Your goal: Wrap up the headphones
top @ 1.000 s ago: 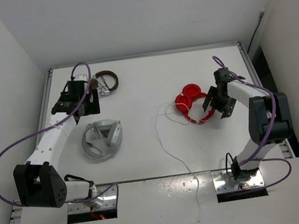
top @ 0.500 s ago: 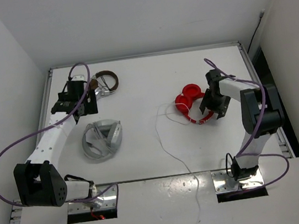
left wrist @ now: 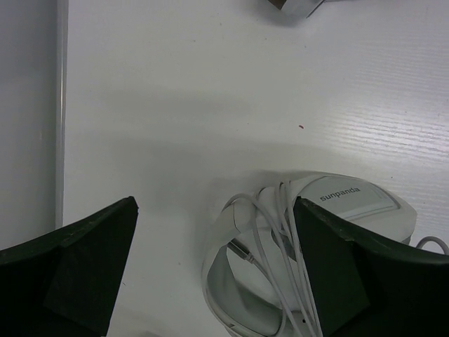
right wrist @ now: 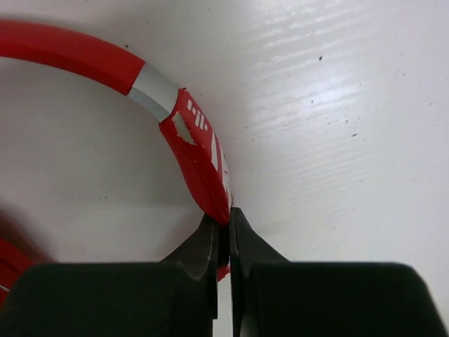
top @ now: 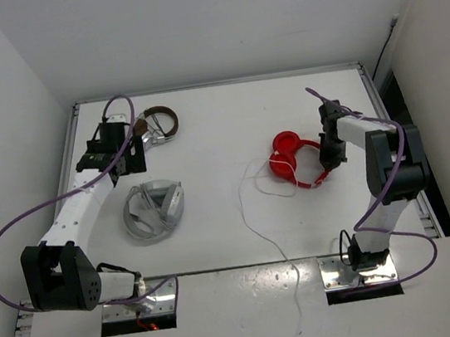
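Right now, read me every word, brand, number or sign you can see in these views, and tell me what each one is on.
"sunpanda": printed in dark letters on the grey-white headphones, in the left wrist view.
White marks on the headband of the red headphones, in the right wrist view: worn and partial, not readable as text.
Top external view: any print is too small to read.
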Robot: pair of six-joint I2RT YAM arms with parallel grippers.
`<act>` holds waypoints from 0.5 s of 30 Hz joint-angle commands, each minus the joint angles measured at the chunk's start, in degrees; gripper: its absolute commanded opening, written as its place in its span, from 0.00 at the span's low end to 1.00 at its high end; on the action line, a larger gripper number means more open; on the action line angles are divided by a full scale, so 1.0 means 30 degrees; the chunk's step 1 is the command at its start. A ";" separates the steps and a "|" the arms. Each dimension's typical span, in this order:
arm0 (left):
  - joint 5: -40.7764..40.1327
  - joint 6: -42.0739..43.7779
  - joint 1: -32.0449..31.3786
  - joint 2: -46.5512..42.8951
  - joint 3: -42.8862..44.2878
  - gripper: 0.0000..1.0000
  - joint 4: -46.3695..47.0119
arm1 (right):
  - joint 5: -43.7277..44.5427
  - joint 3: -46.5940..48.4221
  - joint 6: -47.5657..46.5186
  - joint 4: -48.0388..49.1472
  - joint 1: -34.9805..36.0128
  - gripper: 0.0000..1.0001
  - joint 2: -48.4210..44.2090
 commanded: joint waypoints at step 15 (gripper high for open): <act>0.4874 0.3474 0.0717 -0.0229 0.0515 0.99 0.1402 | -0.0659 0.2020 -0.8811 0.0048 -0.1140 0.22 0.0385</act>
